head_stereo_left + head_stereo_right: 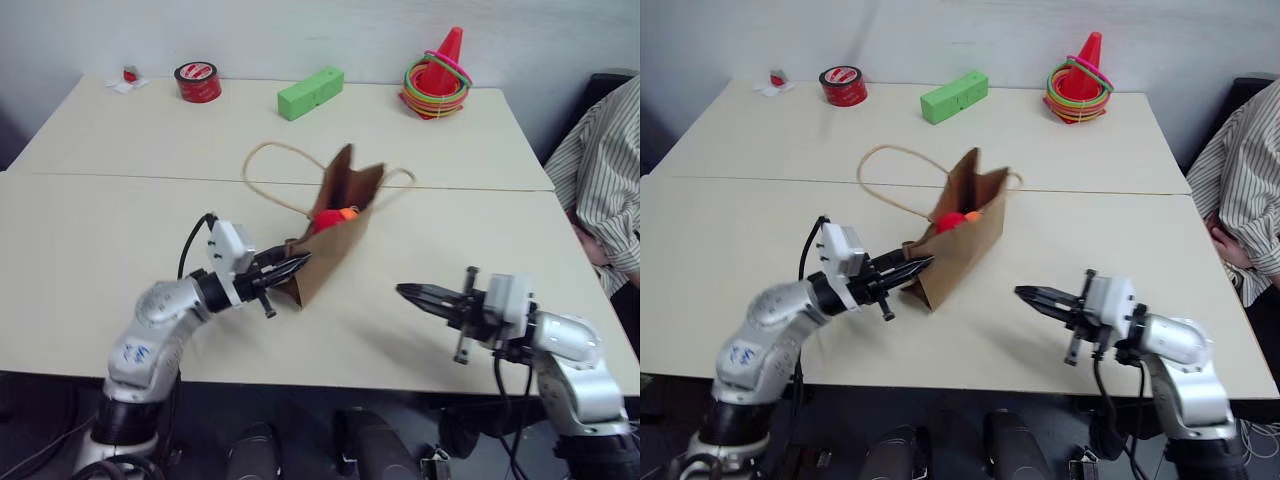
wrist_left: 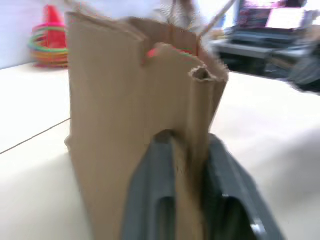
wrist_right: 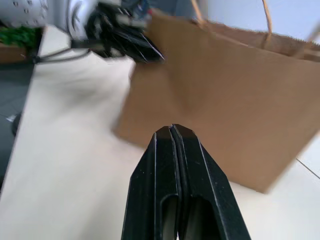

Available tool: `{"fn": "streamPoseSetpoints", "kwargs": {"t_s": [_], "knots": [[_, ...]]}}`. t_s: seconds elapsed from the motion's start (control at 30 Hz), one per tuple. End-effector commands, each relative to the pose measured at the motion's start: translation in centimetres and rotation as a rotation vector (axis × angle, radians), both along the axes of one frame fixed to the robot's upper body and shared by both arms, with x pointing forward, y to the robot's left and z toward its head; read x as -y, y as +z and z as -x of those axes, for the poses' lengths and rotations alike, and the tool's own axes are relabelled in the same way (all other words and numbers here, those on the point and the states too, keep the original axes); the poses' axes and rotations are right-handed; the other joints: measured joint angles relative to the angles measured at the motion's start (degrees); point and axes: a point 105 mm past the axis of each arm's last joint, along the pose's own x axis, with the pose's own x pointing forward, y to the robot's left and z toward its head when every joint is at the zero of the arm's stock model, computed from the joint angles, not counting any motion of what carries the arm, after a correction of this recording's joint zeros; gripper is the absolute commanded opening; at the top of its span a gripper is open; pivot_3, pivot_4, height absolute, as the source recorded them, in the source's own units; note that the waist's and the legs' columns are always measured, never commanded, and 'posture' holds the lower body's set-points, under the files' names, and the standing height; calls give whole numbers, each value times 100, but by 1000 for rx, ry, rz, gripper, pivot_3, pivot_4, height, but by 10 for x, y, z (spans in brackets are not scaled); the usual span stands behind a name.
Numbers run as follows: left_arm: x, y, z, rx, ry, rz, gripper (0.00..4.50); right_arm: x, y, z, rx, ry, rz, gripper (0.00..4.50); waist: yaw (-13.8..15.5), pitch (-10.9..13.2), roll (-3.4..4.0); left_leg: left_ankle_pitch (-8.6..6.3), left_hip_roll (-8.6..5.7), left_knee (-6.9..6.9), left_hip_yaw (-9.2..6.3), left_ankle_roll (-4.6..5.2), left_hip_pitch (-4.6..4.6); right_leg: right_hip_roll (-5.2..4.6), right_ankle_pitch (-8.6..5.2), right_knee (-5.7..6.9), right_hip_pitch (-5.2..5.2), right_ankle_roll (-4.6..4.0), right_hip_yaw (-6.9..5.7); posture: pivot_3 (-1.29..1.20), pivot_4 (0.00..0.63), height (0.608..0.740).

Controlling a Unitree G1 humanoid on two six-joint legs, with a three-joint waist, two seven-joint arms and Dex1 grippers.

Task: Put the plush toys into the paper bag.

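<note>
Right gripper (image 1: 412, 293) over pale table (image 1: 90, 250), white wall (image 1: 250, 35) behind

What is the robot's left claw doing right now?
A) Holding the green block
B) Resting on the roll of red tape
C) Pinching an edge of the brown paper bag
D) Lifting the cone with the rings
C: in the left wrist view the left gripper has its two black fingers shut on a folded edge of the paper bag, far from the other things on the table.
</note>
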Motion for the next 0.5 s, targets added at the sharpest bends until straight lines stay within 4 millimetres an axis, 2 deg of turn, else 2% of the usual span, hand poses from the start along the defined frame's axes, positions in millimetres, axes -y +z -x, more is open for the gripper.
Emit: {"fn": "streamPoseSetpoints", "kwargs": {"t_s": [0.03,0.1,0.2,0.23,0.3,0.47,0.5], "knots": [[1,10,10,-7,-233,-12,11,20,14,10,31,-59,27,0,8,0,0,0,0,1,1,0,0,-2,0,0,1,0,0,0,150,740],[-1,9,10,-11,-342,-49,11,34,10,18,-3,-90,62,0,33,0,1,1,-1,0,0,-3,-3,2,-1,-2,-1,2,0,0,150,740],[-5,5,1,-14,-402,-97,11,49,5,31,-98,-102,62,0,89,-2,5,9,-14,1,3,-18,-1,5,-4,-3,0,6,2,0,150,740],[-6,2,-3,-7,-412,-114,2,52,5,33,-104,-115,63,175,75,-2,5,9,-15,2,2,-18,0,6,-4,-5,1,6,2,0,150,740],[-9,-3,-11,30,-412,-148,0,56,4,35,-97,-136,77,534,61,-2,5,9,-10,3,6,-16,0,4,-3,-3,1,7,8,0,150,740],[-17,-12,-14,68,-388,-237,0,57,4,35,-68,-150,89,2137,21,-2,5,7,-4,1,4,-14,-1,6,-2,-3,-1,8,8,0,150,740],[-19,-14,-12,76,-370,-248,200,58,4,34,-66,-153,91,2502,20,-2,5,7,1,0,1,-15,-4,6,-3,-3,-2,8,7,0,150,740]]}}
